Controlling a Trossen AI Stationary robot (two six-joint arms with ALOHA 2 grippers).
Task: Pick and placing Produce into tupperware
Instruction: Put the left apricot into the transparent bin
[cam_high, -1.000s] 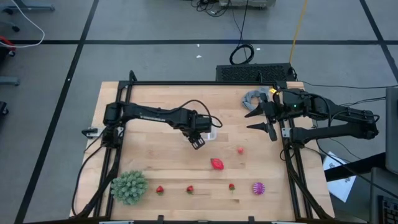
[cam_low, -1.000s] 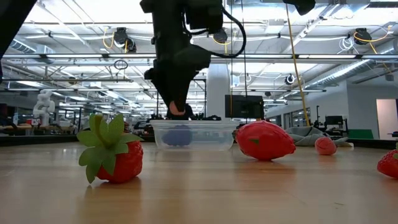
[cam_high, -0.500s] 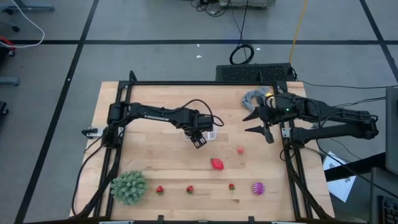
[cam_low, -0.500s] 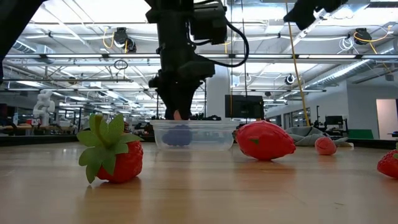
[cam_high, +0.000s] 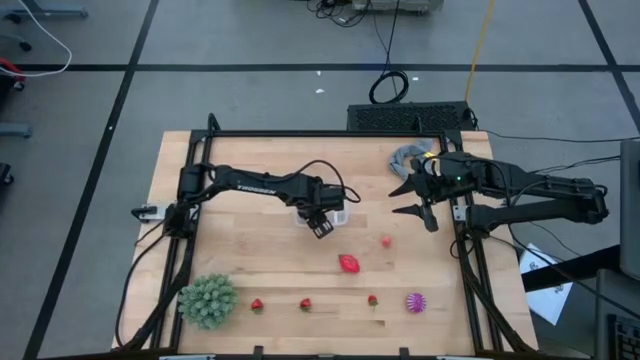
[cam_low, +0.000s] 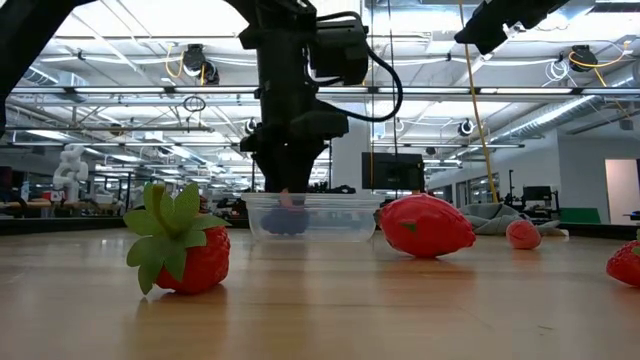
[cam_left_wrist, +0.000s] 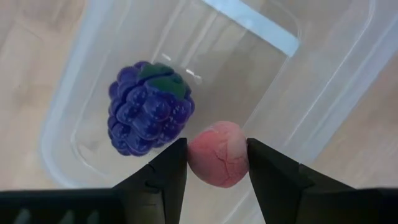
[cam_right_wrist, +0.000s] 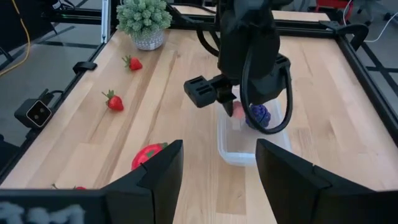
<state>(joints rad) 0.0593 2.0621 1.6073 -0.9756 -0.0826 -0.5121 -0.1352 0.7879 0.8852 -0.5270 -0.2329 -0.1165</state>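
The clear tupperware (cam_high: 337, 213) stands mid-table with a purple berry (cam_left_wrist: 149, 117) lying on its floor. My left gripper (cam_left_wrist: 217, 158) reaches down into it, shut on a small pink fruit (cam_left_wrist: 219, 163); it also shows in the high view (cam_high: 322, 222) and the low view (cam_low: 288, 195). My right gripper (cam_high: 412, 198) is open and empty above the table's right side, near the grey cloth (cam_high: 405, 158). A large red strawberry (cam_high: 349, 263), a small pink fruit (cam_high: 386, 241), three small strawberries (cam_high: 305, 304) and a magenta spiky ball (cam_high: 415, 302) lie on the table. My left gripper pinches the pink fruit by two opposite sides (cam_left_wrist: 194, 160) between its two fingers. The fingers come from above, pointing down. The fruit sits just inside the tupperware's rim (cam_low: 290, 200), beside the purple berry and clear of the tub's floor.
A green potted plant (cam_high: 208, 300) stands at the near left corner. A black frame (cam_high: 300, 133) runs round the table's edges. A keyboard (cam_high: 405, 117) lies beyond the far edge. Bare wood lies left of the tupperware.
My left gripper has gone down with the pink fruit, from above the tupperware's rim to just inside it. My right gripper has gone down a little, staying open.
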